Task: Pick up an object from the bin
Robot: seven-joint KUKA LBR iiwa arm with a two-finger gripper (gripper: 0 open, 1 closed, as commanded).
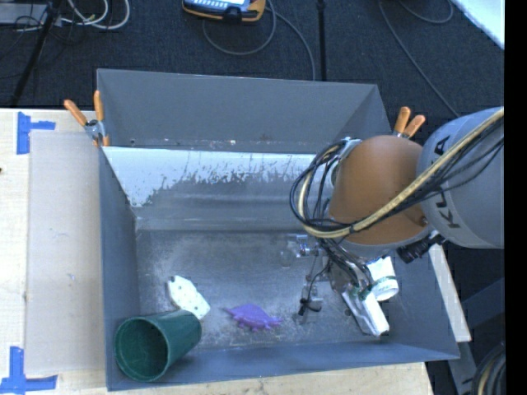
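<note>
The grey metal bin [165, 245] holds a tipped dark green plastic cup [156, 346] in its near-left corner and a small purple toy figure [254, 318] just beside the gripper [309, 301]. The gripper is apart.

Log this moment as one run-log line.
gripper: down in the bin, right of centre | nearest: purple toy, beside it, apart | others: white scrap, green cup on its side, front-left corner

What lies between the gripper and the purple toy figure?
Nothing; the camera view shows only a short stretch of bare bin floor between the gripper and the purple toy figure.
</note>
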